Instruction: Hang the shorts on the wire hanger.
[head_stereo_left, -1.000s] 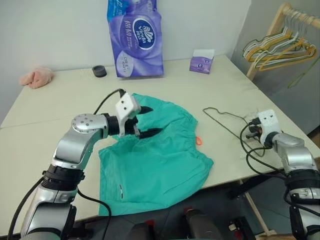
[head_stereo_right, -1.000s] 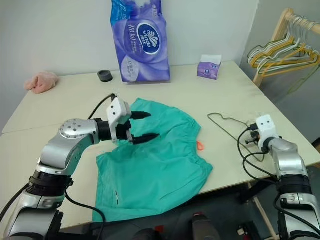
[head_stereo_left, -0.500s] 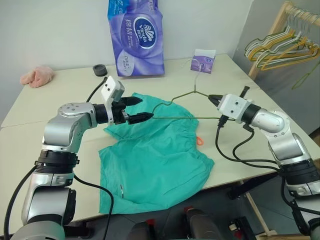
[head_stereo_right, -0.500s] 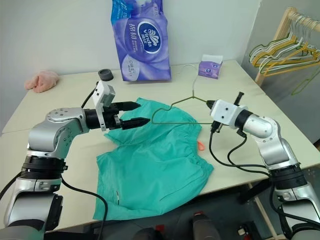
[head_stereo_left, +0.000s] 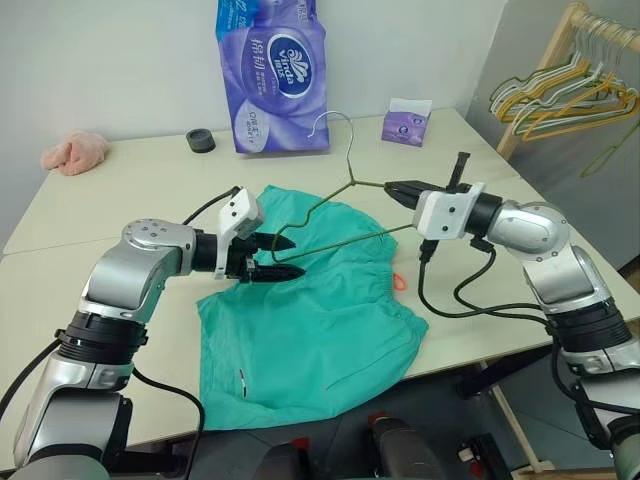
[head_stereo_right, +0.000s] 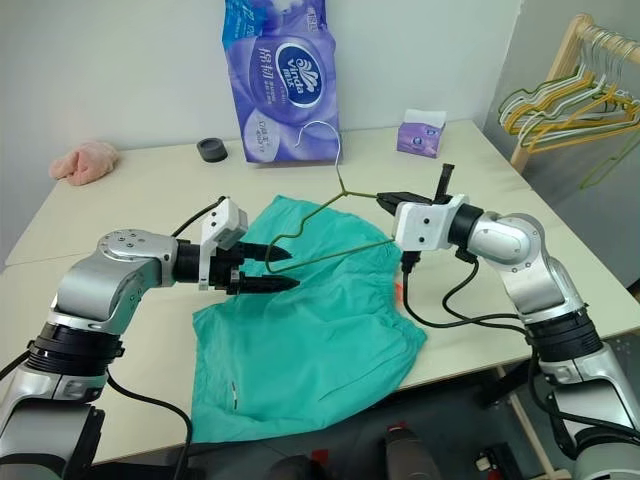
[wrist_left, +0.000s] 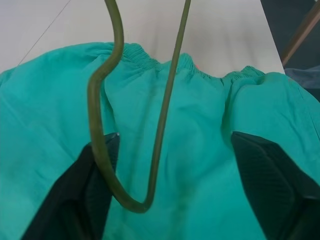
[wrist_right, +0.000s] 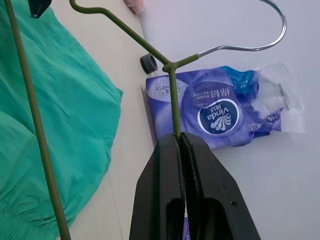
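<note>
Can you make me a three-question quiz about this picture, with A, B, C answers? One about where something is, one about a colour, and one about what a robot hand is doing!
1. Where are the shorts?
A. Spread flat on the table
B. On the wooden rack
C. On the floor

2. What colour is the toilet paper pack?
A. Red
B. Purple
C. Yellow

3. What is the right hand doing?
A. Squeezing the pink cloth
B. Resting open on the table
C. Shut on the wire hanger, holding it in the air

Answers:
1. A, the teal shorts lie spread across the tabletop.
2. B, its wrapper is purple with a blue label.
3. C, the wrist view shows its fingers pinched on the wire above the shorts.
</note>
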